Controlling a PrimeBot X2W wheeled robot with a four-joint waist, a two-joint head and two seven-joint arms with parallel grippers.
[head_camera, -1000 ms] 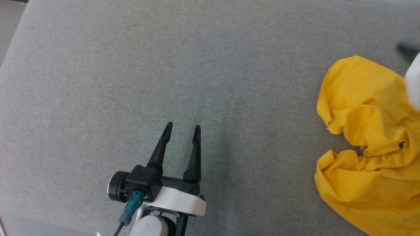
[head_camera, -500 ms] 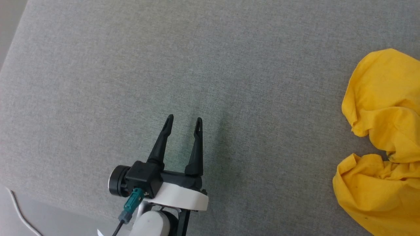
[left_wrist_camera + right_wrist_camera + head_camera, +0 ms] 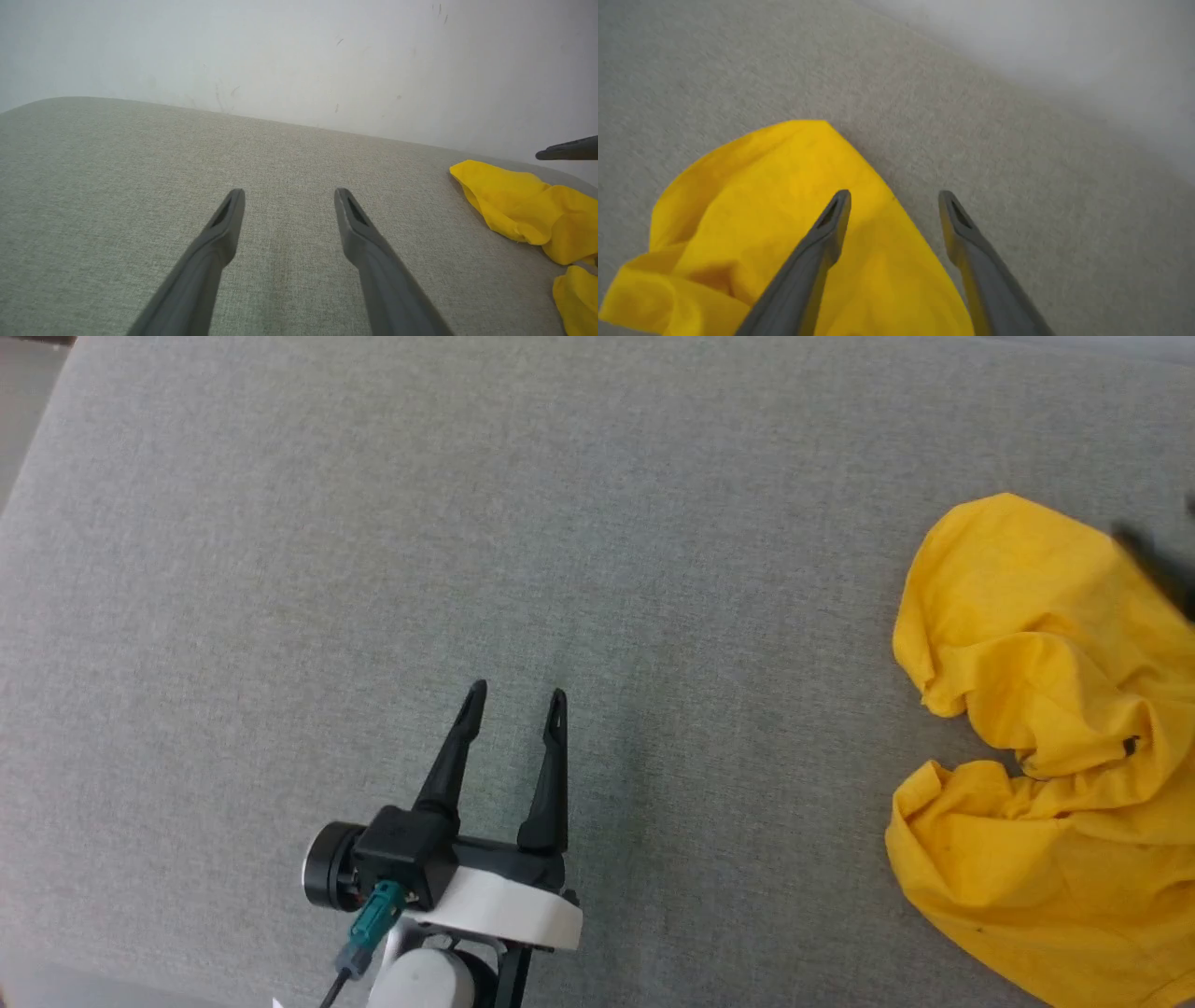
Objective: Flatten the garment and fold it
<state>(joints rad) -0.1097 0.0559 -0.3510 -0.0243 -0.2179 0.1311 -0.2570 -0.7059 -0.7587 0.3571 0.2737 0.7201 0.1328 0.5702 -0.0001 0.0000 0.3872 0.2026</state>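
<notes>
the garment (image 3: 1055, 859) is a bright yellow shirt. it lies in a crumpled heap on the right part of the grey cloth top (image 3: 373, 523). it is not flat and not folded. it makes two big lumps, one farther and one nearer, with a small gap of grey between them on their left side. a tiny dark mark sits in the wrinkles near the middle. the heap runs off the picture at the right and at the bottom. in the left wrist view the far lump of the garment (image 3: 509, 200) lies close to the far edge of the top, where a pale wall (image 3: 299, 56) stands.

the right gripper (image 3: 894, 193) is above the far lump. its two dark fingers are spread apart and nothing is between them. one finger is over the yellow cloth and the other is over the grey top beside it. it may be just above the cloth, but i cannot tell if it touches. in the head view it is a dark blur (image 3: 1153, 560) at the right side.

the left gripper (image 3: 517, 691) is well apart from the garment, near the front edge of the top. its fingers are spread apart too, and it holds nothing.
</notes>
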